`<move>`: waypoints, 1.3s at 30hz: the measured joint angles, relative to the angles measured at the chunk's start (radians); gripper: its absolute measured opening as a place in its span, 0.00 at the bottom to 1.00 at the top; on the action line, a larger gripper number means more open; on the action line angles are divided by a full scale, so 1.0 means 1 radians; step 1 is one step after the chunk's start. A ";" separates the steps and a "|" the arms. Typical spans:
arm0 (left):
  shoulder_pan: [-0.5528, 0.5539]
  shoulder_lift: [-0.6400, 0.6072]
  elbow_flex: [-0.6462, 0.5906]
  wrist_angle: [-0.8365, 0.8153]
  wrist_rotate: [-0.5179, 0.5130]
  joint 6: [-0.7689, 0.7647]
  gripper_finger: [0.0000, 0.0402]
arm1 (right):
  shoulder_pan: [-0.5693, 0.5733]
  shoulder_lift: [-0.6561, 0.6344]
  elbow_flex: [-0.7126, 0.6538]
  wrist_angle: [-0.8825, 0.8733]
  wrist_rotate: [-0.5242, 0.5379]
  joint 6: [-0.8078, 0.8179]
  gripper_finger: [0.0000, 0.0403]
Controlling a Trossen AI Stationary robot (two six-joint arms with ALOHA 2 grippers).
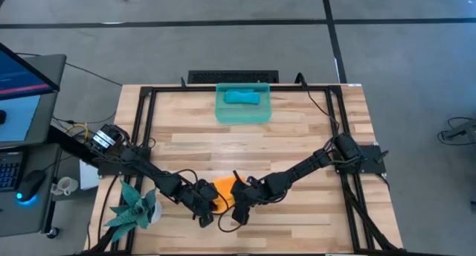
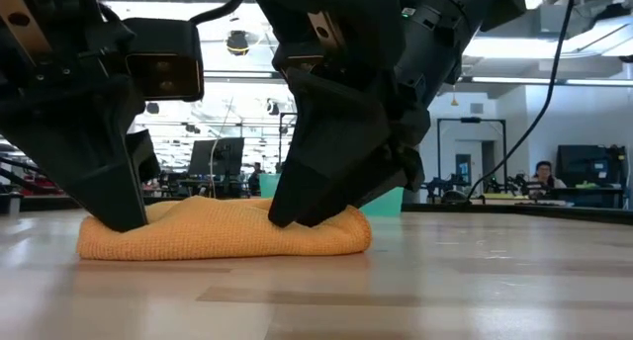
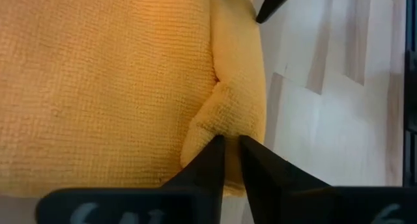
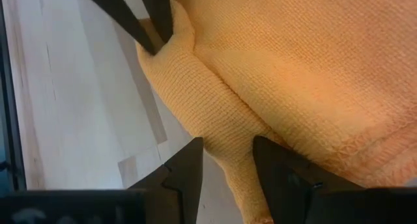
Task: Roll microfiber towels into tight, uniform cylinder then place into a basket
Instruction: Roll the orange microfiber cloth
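Rolling is the step in hand: the orange towel (image 1: pixel 224 187) lies bunched on the desk (image 1: pixel 297 144) at the lower centre of the high view, with both grippers down on it. The left gripper (image 3: pixel 227 144) has its fingers pinched nearly together on a small fold at the towel's edge. The right gripper (image 4: pixel 227 152) has its fingers spread around the thick rolled edge, which sits between them; whether they press it or only straddle it I cannot tell. To do this well, I judge both ends should turn together and at the same pace, keeping the cloth taut between them, so the roll comes out even instead of thick at one end. The pinch on the left looks shallow and could slip off the fold.

The teal towel (image 1: pixel 242 97) already lies as a short roll in the basket (image 1: pixel 242 114) at the upper centre of the high view, well apart from the work.

The high view gives this layout, plus a spiky teal plant figure (image 1: pixel 134 208) at the lower left, but the arms hide most of the orange cloth. The low view shows what the high view cannot: the towel's profile, a low, loose hump flat on the desk, not yet a cylinder. Only the wrist views show how each pair of fingers meets the cloth
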 joint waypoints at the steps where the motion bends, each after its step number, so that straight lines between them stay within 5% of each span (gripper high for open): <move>1: 0.000 0.000 0.000 0.000 0.002 0.000 0.13 | 0.000 0.000 0.000 0.000 0.000 0.000 0.41; 9: 0.019 -0.010 0.001 0.005 0.062 0.017 0.32 | 0.001 0.000 -0.001 0.005 -0.001 0.001 0.41; 16: 0.027 -0.103 -0.006 -0.033 0.042 0.128 0.35 | 0.001 0.001 -0.001 0.018 -0.003 0.010 0.41; 26: -0.139 -0.246 -0.003 0.053 -0.273 0.367 0.35 | 0.001 0.001 -0.003 0.030 -0.003 0.017 0.41; 31: -0.195 -0.161 -0.003 0.107 -0.421 0.367 0.35 | 0.001 0.001 -0.003 0.031 -0.002 0.018 0.41; 39: -0.151 0.011 -0.002 0.279 -0.438 0.385 0.35 | 0.001 0.001 -0.002 0.031 -0.002 0.018 0.41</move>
